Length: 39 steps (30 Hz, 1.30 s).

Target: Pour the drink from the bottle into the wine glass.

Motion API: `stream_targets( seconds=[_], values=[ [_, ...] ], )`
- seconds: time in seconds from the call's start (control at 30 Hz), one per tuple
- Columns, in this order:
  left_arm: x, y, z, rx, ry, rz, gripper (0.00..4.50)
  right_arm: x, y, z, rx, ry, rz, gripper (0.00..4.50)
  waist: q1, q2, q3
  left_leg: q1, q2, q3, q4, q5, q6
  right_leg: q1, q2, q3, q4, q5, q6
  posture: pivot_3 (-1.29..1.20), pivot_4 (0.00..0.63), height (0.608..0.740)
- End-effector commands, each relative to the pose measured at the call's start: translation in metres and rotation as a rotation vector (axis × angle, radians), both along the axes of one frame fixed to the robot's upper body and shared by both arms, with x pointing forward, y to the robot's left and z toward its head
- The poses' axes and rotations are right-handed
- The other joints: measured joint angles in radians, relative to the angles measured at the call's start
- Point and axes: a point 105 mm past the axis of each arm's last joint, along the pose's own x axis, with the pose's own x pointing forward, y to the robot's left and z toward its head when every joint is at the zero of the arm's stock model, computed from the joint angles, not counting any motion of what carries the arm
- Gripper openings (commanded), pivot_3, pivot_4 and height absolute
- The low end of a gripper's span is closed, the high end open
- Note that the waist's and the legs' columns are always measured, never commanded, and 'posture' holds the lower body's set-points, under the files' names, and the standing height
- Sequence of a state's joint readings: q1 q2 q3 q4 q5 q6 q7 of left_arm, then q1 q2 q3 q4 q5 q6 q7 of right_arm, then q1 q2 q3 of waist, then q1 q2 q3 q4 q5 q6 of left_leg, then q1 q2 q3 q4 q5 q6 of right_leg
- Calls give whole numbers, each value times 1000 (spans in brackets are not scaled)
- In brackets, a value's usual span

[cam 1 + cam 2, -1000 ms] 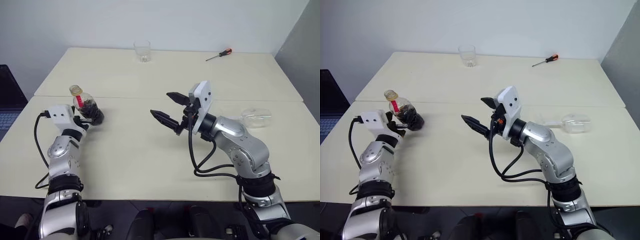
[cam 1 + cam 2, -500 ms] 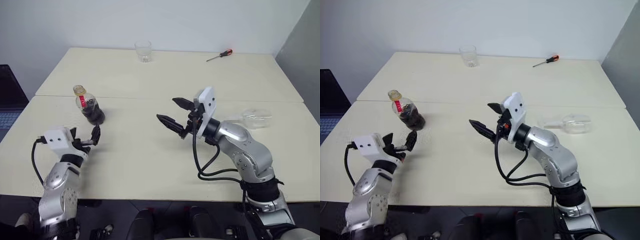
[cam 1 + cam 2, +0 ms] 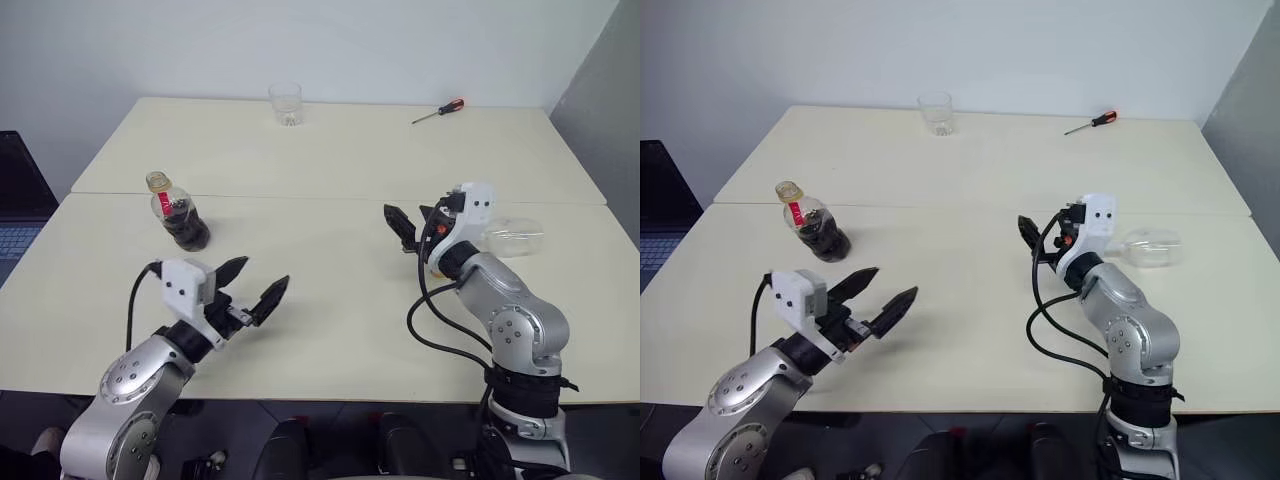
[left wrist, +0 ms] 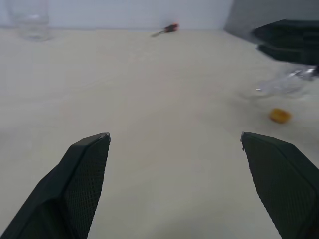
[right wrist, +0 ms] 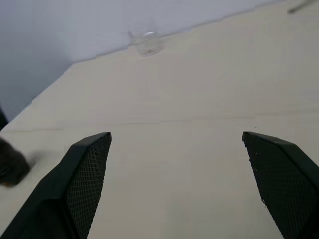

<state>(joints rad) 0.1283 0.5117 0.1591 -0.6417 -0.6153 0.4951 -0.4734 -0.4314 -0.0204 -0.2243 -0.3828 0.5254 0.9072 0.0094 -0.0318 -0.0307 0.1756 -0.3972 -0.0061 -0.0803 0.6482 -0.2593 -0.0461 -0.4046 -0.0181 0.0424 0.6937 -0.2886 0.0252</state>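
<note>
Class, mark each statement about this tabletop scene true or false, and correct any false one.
1. The bottle stands upright on the table. True.
2. The wine glass stands upright. False: it lies on its side.
3. The left end effector holds the bottle. False: it is open and empty, apart from the bottle.
4. A screwdriver lies at the table's far side. True.
5. The right end effector is shut. False: it is open.

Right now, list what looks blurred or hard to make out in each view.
Left wrist view: screwdriver and wine glass soft, out of focus. Right wrist view: bottle a dark smear at the edge. Left eye view: the lying wine glass nearly blends into the table.
</note>
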Motion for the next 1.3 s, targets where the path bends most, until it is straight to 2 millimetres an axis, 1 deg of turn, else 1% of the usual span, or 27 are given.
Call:
stream_targets(
  seconds=[0.03, 0.17, 0.27, 0.47, 0.67, 0.8, 0.97, 1.17, 1.3],
  values=[
    [-6, -12, 5, 8, -21, -95, 4463, -3, -16, 6, 53, 2, -80, 4500, 0, 0, 0, 0, 0, 0, 0, 0, 0, 0, 0, 0, 0, 0, 0, 0, 150, 740],
    [2, -6, 3, 20, -20, -96, 4463, -4, -38, 0, 96, 20, -182, 4500, 1, 1, 0, 0, 0, 0, -1, 0, 0, 0, 0, -1, 0, 0, 0, 0, 150, 740],
    [6, -4, 2, 23, -20, -98, 4463, -5, -47, 1, 111, 10, -222, 4500, 0, 1, 0, 0, 0, 0, -1, 0, 0, 0, 0, 0, 0, 0, 0, 0, 150, 740],
    [11, -7, 1, 20, -28, -113, 4463, -2, -50, 3, 148, 15, -237, 4500, -1, 2, 1, 0, 0, 0, -1, 0, 0, 0, 0, -1, 0, 0, 0, 0, 150, 740],
    [8, -7, -1, 13, -29, -104, 4463, 0, -57, -4, 242, 64, -287, 4500, -1, 2, 0, 0, 0, 0, -1, 0, 0, 0, 0, 0, -1, 0, 0, 0, 150, 740],
    [4, -8, -3, 11, -24, -105, 4463, 3, -58, -8, 303, 99, -301, 4500, -1, 2, 1, 0, 0, 0, -2, 0, 0, 0, 0, 0, -1, 0, 0, 0, 150, 740],
    [5, -7, -3, 10, -28, -99, 4463, 9, -59, -11, 380, 131, -318, 4500, -1, 3, 1, 0, 0, 0, -2, 0, 1, 0, 0, 0, -1, 0, 0, 0, 150, 740],
    [6, -4, -2, 17, -33, -95, 4463, 17, -59, -15, 425, 156, -328, 4500, -2, 3, 0, 0, 0, 1, -2, 0, 1, 0, 0, 0, -1, 0, 0, 0, 150, 740],
    [6, -2, -1, 22, -35, -91, 4463, 19, -62, -15, 436, 161, -337, 4500, -2, 4, 0, 0, 0, 1, -2, 0, 1, 0, 0, 0, -1, 0, 0, 0, 150, 740]
  ],
)
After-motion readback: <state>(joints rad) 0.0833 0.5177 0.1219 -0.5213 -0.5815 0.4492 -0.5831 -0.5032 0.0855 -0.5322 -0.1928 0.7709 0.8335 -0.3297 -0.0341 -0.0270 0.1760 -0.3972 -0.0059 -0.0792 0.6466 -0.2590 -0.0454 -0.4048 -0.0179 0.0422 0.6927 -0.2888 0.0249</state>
